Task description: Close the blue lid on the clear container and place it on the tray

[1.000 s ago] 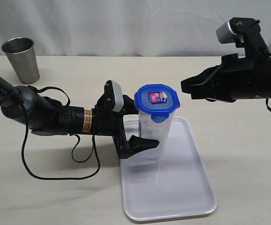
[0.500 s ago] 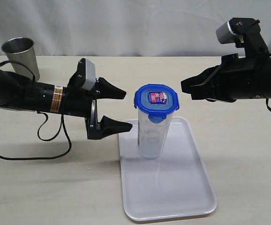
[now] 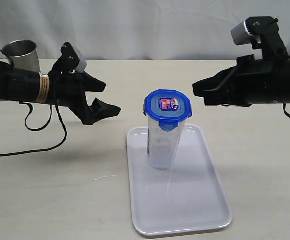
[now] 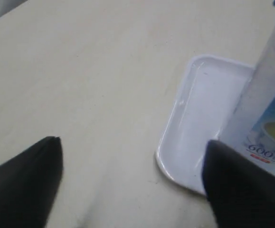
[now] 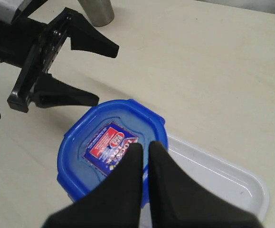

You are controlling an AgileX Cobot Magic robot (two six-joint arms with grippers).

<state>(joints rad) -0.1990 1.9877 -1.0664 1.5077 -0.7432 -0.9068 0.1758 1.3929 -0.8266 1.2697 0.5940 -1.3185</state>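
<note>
From the exterior view, the clear container (image 3: 161,147) stands upright on the white tray (image 3: 195,210), toward the tray's far end, with the blue lid (image 3: 168,106) sitting on top and its red-and-white sticker facing up. The left claw (image 3: 110,97) hangs above the tabletop (image 3: 59,190) off to the left of the container, well apart from it, jaws spread wide with nothing between them. The right claw (image 3: 195,91) hovers on the other side, about level with the lid and clear of it, its fingers pressed together and holding nothing. A steel cup (image 3: 22,52) stands at the far left, behind the left arm. Over to the left wrist view: two dark fingers (image 4: 28,185) frame bare tabletop, wide apart and empty, and between them a rounded corner of the tray (image 4: 194,109) shows, with the container (image 4: 265,99) rising from it, a printed label on its wall. And the right wrist view: the right claw (image 5: 146,145) is pinched together, tip against tip, gripping nothing, and beyond it sits the lid (image 5: 80,147), sticker plain to read as red, white and blue, with the tray (image 5: 222,175) underneath. Across the tabletop the left claw (image 5: 106,73) gapes open, and the steel cup (image 5: 97,12) peeks in at the edge.
</note>
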